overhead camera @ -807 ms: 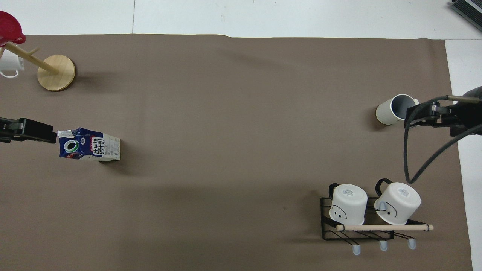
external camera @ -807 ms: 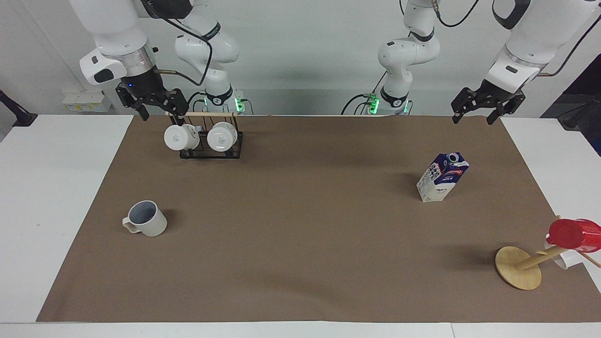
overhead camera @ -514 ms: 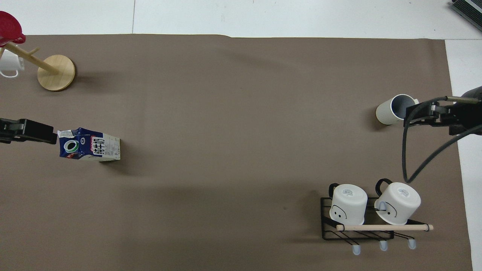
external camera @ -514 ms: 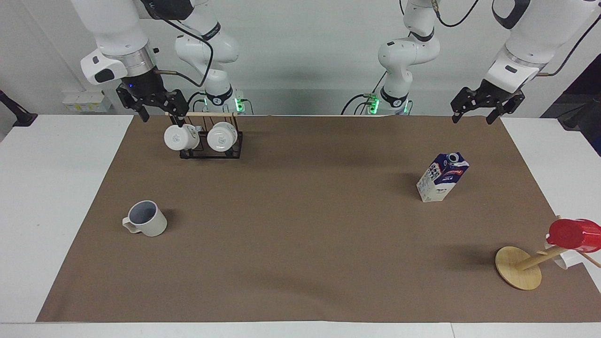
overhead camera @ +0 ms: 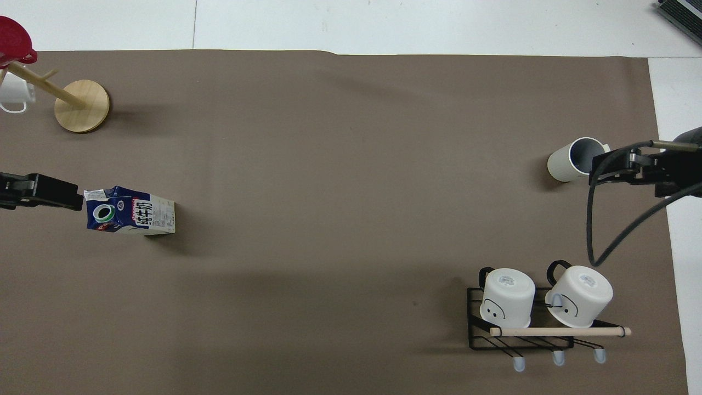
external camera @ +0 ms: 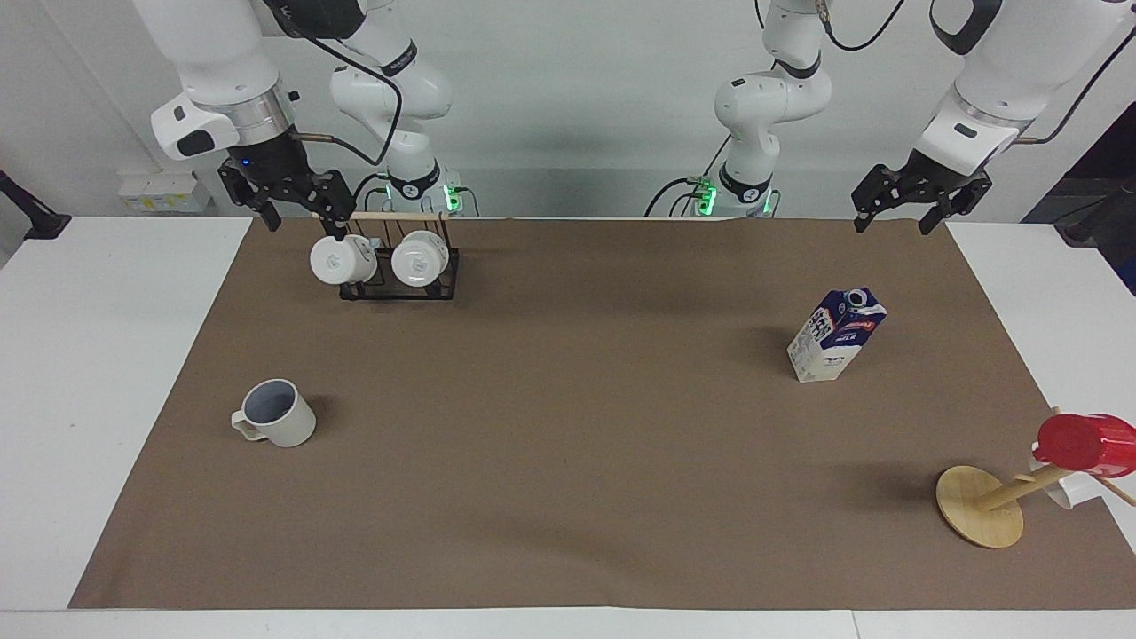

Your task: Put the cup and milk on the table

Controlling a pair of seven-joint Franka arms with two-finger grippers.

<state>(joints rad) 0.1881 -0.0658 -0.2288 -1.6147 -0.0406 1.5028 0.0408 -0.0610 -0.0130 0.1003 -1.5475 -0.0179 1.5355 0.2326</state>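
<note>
The grey-beige cup stands upright on the brown mat of the table, toward the right arm's end. The blue-and-white milk carton stands upright on the mat toward the left arm's end. My right gripper hangs open and empty in the air over the mat's edge, beside the mug rack. Over the mat's corner at the other end, my left gripper hangs open and empty too. Neither gripper touches anything.
A black wire rack with a wooden bar holds two white mugs, close to the robots and just below my right gripper. A wooden mug tree with a red cup and a white mug stands farther out than the milk.
Both grippers have stayed where they were. The cup and the milk have not moved.
</note>
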